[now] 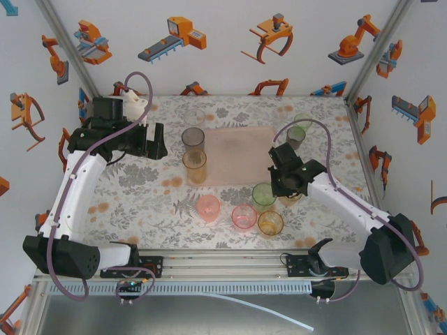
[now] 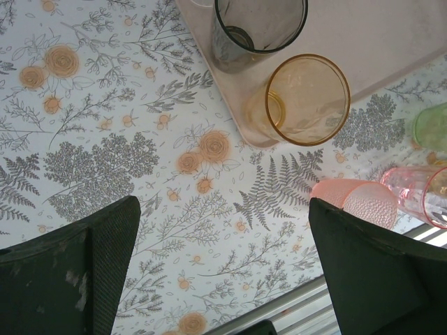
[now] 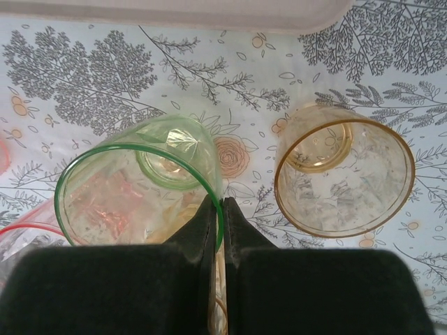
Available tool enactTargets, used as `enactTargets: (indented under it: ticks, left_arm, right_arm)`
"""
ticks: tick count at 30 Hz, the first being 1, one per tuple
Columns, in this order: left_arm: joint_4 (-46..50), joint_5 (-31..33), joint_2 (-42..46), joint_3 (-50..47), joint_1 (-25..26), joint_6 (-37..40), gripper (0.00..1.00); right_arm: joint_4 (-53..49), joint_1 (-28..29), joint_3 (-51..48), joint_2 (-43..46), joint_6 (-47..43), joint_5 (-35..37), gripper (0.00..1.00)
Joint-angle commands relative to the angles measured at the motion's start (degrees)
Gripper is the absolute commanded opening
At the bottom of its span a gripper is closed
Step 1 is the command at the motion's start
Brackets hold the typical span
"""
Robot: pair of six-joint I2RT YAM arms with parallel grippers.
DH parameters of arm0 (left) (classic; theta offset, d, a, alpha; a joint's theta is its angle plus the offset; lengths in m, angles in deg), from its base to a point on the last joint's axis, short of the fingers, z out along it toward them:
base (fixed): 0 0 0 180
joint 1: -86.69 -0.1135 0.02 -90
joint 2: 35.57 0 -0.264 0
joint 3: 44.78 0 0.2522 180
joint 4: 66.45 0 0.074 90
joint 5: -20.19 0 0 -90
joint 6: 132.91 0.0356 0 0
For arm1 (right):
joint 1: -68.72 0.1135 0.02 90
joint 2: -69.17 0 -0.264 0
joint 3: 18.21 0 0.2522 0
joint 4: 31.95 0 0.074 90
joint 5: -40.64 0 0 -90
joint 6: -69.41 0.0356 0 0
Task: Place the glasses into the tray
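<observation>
Tablecloth [image 1: 140,185] — white, printed with grey ferns and foliage plus pale orange roses. Tray [image 1: 237,157]: plain pale pink. At the tray's left edge: smoky grey tumbler [image 1: 193,138], amber tumbler [image 1: 195,166], both translucent. Beside its right edge: pale green tumbler [image 1: 297,134]. Toward the tablecloth's near edge: green tumbler [image 1: 263,197], salmon tumbler [image 1: 208,208] with dimpled texture, pink tumbler [image 1: 244,216], orange tumbler [image 1: 270,223]. Walls [image 1: 230,63] — white, with orange-and-grey robot drawings.

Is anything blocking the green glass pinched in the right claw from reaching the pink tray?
Nothing visible. The right gripper pinches the green glass by its rim; bare flowered cloth lies between it and the tray. The amber glass stands off to one side.
</observation>
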State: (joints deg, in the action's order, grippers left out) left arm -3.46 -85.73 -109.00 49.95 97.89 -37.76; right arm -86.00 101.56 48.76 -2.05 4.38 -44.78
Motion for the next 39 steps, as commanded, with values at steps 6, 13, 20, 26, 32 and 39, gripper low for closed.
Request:
enactTargets:
  ticks: [6, 13, 20, 26, 32, 39]
  left_arm:
    - [-0.28, -0.48, 1.78, 0.07, -0.39, 0.22, 1.0]
    - [0.06, -0.25, 2.83, -0.72, -0.39, 1.21, 0.99]
    - [1.67, 1.15, 3.71, 0.17, -0.39, 3.97, 0.98]
    - [2.66, 1.29, 5.29, -1.18, -0.39, 6.8, 0.98]
    - [4.23, 0.22, 6.13, -2.04, -0.39, 9.19, 0.97]
    - [4.72, -1.95, 6.14, -3.07, -0.33, 8.61, 0.97]
  right_arm:
    - [-2.2, 0.38, 6.62, -0.26, -2.06, 1.13, 0.05]
    - [-2.5, 0.38, 12.93, -3.51, -4.24, 0.7, 0.04]
    - [-2.89, 0.38, 22.14, -10.76, -7.09, -0.14, 0.04]
    - [-3.21, 0.29, 31.74, -19.27, -9.6, -0.97, 0.04]
    - [-1.61, 0.22, 40.97, -27.06, -12.13, -0.84, 0.03]
    - [-2.21, -0.25, 52.5, -37.41, -14.38, -1.59, 0.03]
